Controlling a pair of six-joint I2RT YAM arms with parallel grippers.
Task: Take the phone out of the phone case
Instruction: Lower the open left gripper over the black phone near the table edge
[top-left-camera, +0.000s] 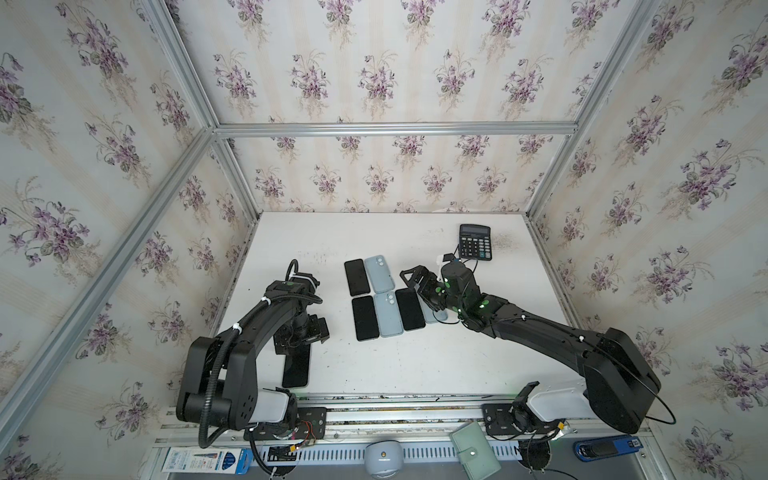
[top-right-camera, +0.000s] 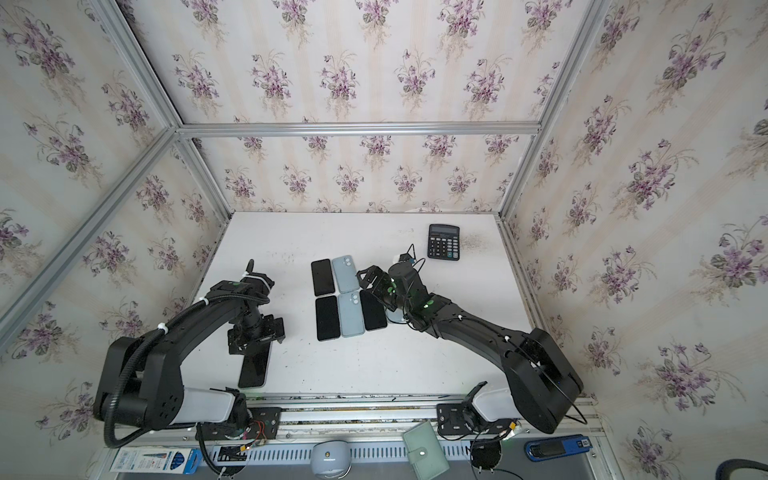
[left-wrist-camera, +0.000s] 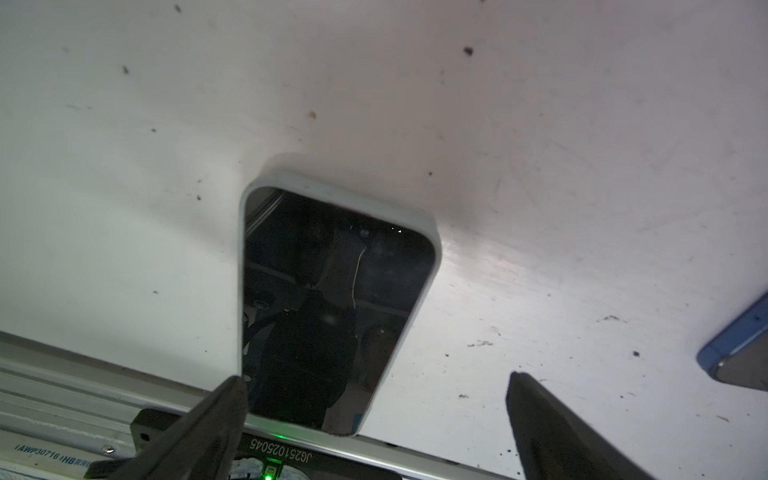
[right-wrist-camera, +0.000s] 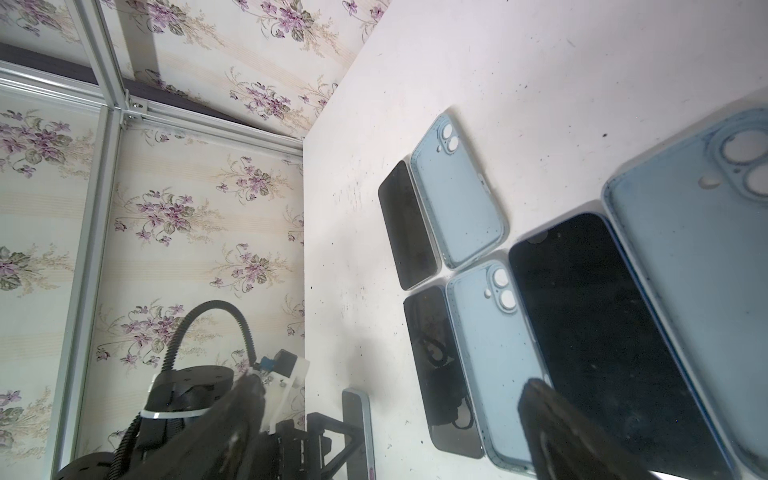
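My left pincer (left-wrist-camera: 374, 378) stands wide and holds nothing. Directly under it lies the phone (left-wrist-camera: 332, 311), screen up, in its pale case (left-wrist-camera: 332, 187). One finger (left-wrist-camera: 232, 399) appears over the long edge of the case. The other is apart from it, above the bare table (left-wrist-camera: 582, 166). My right pincer (right-wrist-camera: 392, 384) is also wide and empty. It is well apart from this phone, above the rows of bare phones (right-wrist-camera: 602, 332) and empty cases (right-wrist-camera: 457, 199).

What I fear: the case is not centred between my fingers, so if I close like this, one finger meets it first and turns it. The end of the phone toward my arm's base lies near the table's border, next to the rail (left-wrist-camera: 62, 374), and a push that way could send it over. If I squeeze across the case walls, I think I clamp the phone inside and lift both together. The glass looks smooth, so a pressing finger may slip. My right arm, coming to help, could sweep the sorted rows.

Readable writing: "JG251025045", upside down, on the black plate (left-wrist-camera: 291, 455) at the rail, and "AWP30716" on a label (left-wrist-camera: 37, 449) beside it. On the calculator (top-left-camera: 475, 242), beyond my right pincer, I cannot read any brand.
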